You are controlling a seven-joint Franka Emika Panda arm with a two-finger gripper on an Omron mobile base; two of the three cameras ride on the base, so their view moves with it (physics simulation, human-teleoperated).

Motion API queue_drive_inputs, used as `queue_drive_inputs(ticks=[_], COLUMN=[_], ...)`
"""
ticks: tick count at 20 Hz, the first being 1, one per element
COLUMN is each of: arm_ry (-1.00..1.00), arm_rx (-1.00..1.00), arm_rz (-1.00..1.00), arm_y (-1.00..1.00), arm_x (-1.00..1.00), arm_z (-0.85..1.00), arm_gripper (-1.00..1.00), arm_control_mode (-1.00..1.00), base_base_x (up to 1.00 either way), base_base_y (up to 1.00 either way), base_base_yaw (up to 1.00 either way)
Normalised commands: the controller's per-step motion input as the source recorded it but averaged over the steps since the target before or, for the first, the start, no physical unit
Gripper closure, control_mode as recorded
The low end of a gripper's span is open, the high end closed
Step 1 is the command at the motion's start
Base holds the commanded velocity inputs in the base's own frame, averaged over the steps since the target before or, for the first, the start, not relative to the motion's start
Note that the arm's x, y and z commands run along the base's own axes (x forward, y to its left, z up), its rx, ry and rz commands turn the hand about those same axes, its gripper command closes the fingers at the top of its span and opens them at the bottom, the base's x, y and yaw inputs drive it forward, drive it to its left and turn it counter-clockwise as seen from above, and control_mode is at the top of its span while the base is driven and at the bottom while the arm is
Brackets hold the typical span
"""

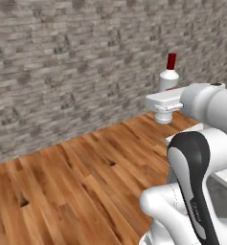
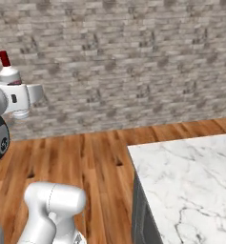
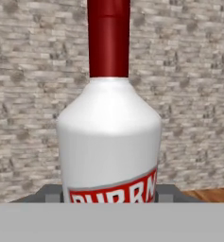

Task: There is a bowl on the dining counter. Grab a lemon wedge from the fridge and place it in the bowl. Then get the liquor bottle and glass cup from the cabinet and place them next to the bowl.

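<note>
My gripper (image 1: 166,98) is shut on the liquor bottle (image 1: 169,76) and holds it upright in the air above the wooden floor. The bottle's white neck and red cap rise over the white hand (image 2: 19,97). In the hand view the liquor bottle (image 3: 108,142) stands very close, its red label at the bottom, with a dark fingertip (image 3: 51,194) pressed at each side. The dining counter (image 2: 190,181), white grey-veined marble on grey sides, lies to my right. The bowl, lemon wedge, fridge, glass cup and cabinet are out of view.
A grey brick-tiled wall (image 2: 133,62) runs straight ahead. Bare wooden floor (image 1: 76,182) spreads between me and the wall. The counter's far left corner juts toward the wall.
</note>
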Motion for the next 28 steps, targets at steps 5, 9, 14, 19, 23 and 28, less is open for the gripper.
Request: queue_drive_inputs(ticks=[5,9,14,19,23,28], arm_ry=[0.00,0.00,0.00,0.00,0.00,0.00], arm_rx=[0.00,0.00,0.00,0.00,0.00,0.00], arm_rz=[0.00,0.00,0.00,0.00,0.00,0.00], arm_y=[0.00,0.00,0.00,0.00,0.00,0.00], arm_x=[0.00,0.00,0.00,0.00,0.00,0.00], arm_z=[0.00,0.00,0.00,0.00,0.00,0.00], arm_gripper=[1.00,1.00,1.00,1.00,1.00,1.00], arm_control_mode=[1.00,1.00,1.00,1.00,1.00,1.00], base_base_x=[1.00,0.99,0.99,0.87,0.73,0.67], base_base_y=[0.07,0.08,0.07,0.00,0.00,0.00], base_base_yaw=[-0.09,-0.09,-0.10,-0.19,-0.32,-0.46])
